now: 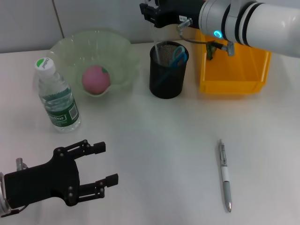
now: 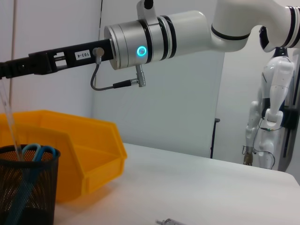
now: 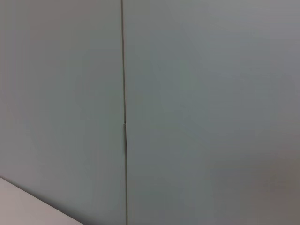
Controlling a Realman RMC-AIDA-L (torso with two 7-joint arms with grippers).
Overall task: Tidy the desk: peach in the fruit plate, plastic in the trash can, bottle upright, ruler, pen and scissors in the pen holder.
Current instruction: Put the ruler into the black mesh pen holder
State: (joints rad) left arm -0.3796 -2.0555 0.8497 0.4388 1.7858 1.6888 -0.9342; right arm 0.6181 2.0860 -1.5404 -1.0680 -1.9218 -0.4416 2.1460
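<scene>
Seen from our head camera, our right claw [image 1: 151,13] hangs at the 12 o'clock edge of the white counter [image 1: 154,140], directly above the black mesh pen holder [image 1: 168,70]. A clear ruler [image 1: 157,42] runs from the claw down into the holder, its lower end inside the cup beside the blue-handled scissors [image 1: 178,55], which already stand there. We cannot tell how firmly the claw's fingers close on the ruler, as they sit at the frame's top edge.

The yellow trash can [image 1: 234,75] stands just beside the holder at its 3 o'clock, under our right arm. At the holder's 9 o'clock sits the pale-green fruit plate [image 1: 70,47], with the pink peach [image 1: 96,79] resting inside it. The bottle [image 1: 56,96] stands upright at the plate's 7 o'clock, cap on.

The pen [image 1: 224,174] lies flat on the counter at 5 o'clock from the holder, well apart from both claws.

Our left claw [image 1: 101,165] hovers low at the 7 o'clock corner of the counter, fingers spread wide and holding nothing, near the bottle but not touching it.

From the left wrist camera, the ruler [image 2: 8,119] slants down into the holder [image 2: 28,187], next to the scissors' handles [image 2: 37,152].
</scene>
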